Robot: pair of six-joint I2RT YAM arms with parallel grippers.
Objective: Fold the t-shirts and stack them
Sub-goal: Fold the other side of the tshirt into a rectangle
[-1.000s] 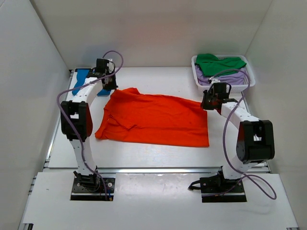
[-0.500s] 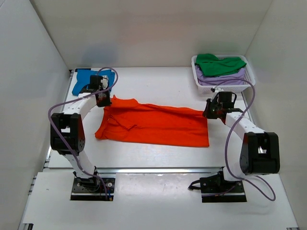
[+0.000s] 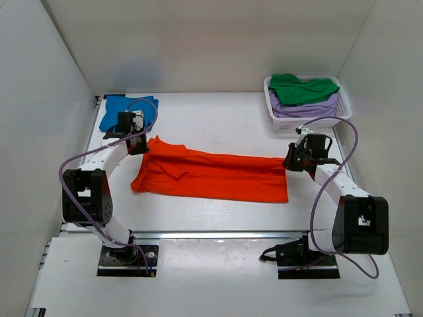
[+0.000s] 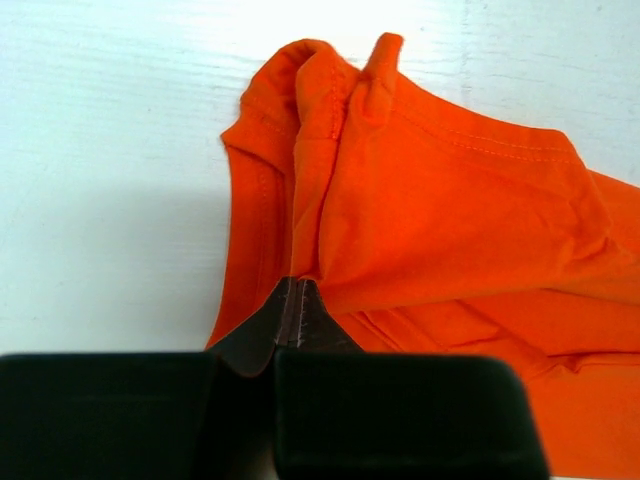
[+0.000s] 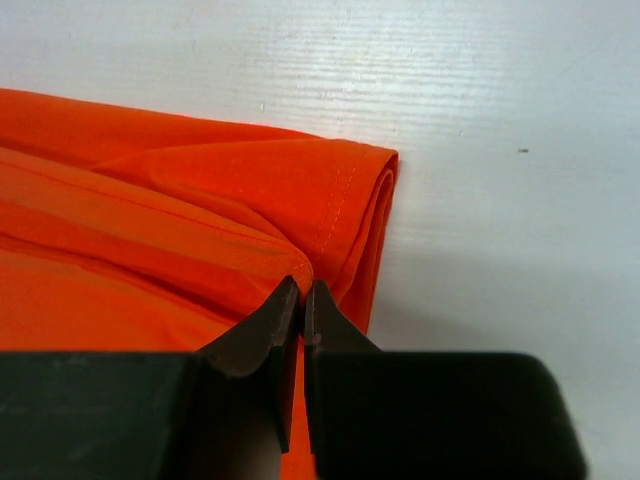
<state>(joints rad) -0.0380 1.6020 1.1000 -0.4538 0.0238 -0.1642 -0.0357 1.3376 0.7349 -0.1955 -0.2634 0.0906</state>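
The bright orange t-shirt (image 3: 211,175) lies across the middle of the table, its far edge folded over toward the front. My left gripper (image 3: 140,145) is shut on the shirt's far left corner; in the left wrist view (image 4: 298,285) the cloth (image 4: 450,230) bunches out from the closed jaws. My right gripper (image 3: 291,160) is shut on the far right corner; in the right wrist view (image 5: 304,288) the hem (image 5: 340,200) curls over the jaws. A blue t-shirt (image 3: 115,109) lies at the far left. A green t-shirt (image 3: 301,88) and a lavender t-shirt (image 3: 307,107) sit in the basket.
The white lattice basket (image 3: 344,105) stands at the far right corner, behind my right arm. White walls enclose the table on the left, back and right. Bare table surface (image 3: 218,119) shows beyond the orange shirt.
Both grippers have moved toward the front of the table, drawing the orange shirt's far edge over itself. The shirt now looks narrower front to back. The blue shirt is uncovered behind the left arm.
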